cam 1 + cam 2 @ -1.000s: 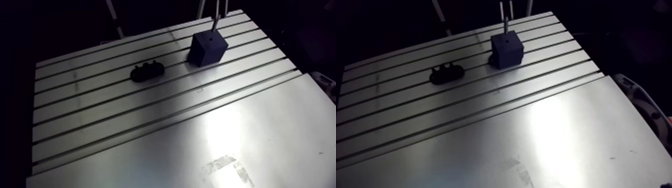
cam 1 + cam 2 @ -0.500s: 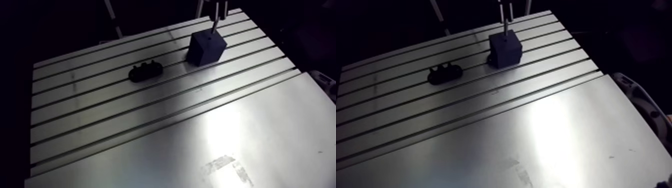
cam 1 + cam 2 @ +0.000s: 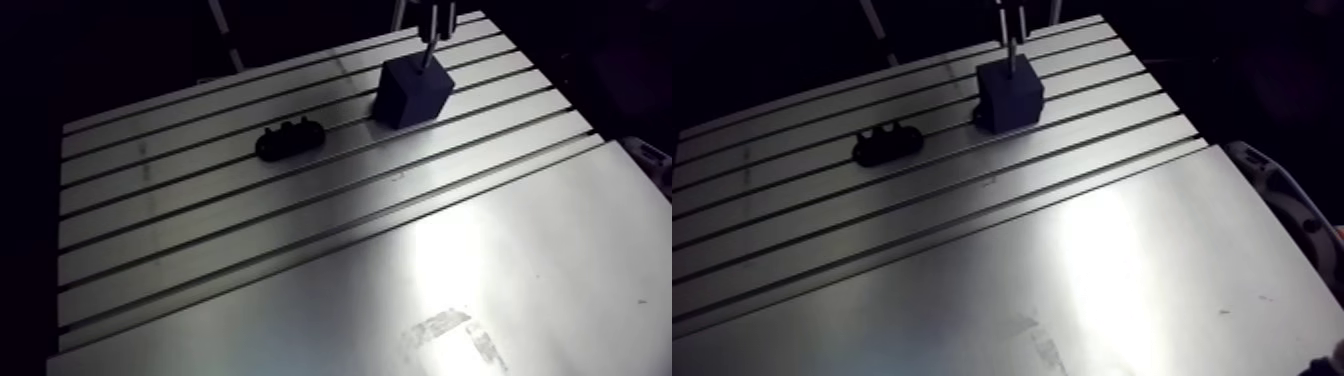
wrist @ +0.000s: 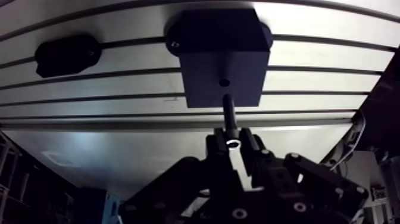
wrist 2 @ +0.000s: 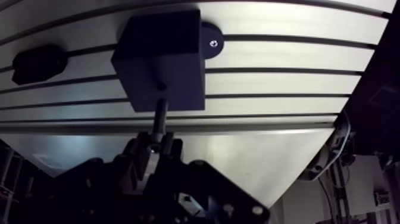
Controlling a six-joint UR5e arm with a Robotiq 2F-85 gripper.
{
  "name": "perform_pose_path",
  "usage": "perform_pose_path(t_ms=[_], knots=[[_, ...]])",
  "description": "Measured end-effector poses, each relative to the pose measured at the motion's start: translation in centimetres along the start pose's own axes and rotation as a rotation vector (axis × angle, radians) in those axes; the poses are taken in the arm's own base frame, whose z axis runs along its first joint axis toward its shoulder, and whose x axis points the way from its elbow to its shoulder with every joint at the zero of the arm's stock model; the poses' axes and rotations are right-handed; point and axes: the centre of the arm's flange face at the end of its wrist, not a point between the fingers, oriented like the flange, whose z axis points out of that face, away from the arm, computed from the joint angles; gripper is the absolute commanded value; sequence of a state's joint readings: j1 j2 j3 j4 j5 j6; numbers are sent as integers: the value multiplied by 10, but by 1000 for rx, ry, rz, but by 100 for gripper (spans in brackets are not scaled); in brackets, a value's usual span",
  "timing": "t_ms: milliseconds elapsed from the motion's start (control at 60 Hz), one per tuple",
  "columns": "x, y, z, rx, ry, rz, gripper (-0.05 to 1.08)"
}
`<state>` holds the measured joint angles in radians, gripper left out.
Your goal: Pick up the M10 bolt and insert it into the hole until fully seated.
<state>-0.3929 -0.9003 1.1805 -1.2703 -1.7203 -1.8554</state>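
Observation:
A dark blue block (image 4: 223,65) stands on the slotted table (image 3: 200,230), with a small hole (image 4: 224,82) in its top face. My gripper (image 4: 231,143) is shut on the M10 bolt (image 4: 229,116). The bolt's dark shaft points at the block, and its tip is just short of the hole, nearly in line with it. In the arm view the bolt (image 3: 429,50) hangs upright over the block (image 3: 412,92) at the table's far right.
A black lobed holder (image 3: 290,139) lies on the slots left of the block, about a block's width away. A round black foot (image 5: 211,42) shows at the block's base. A smooth metal plate (image 3: 500,260) covers the near part of the table.
The gripper has lowered the bolt slightly, so its tip is closer to the block's top. The arm view has shifted a little with the arm; block and holder have stayed put.

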Motion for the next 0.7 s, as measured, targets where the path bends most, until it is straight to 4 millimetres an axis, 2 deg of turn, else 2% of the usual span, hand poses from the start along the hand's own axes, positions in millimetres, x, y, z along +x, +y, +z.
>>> perform_pose_path(t_ms=[700], knots=[[8,-1,5,0,-6,-5,108]])
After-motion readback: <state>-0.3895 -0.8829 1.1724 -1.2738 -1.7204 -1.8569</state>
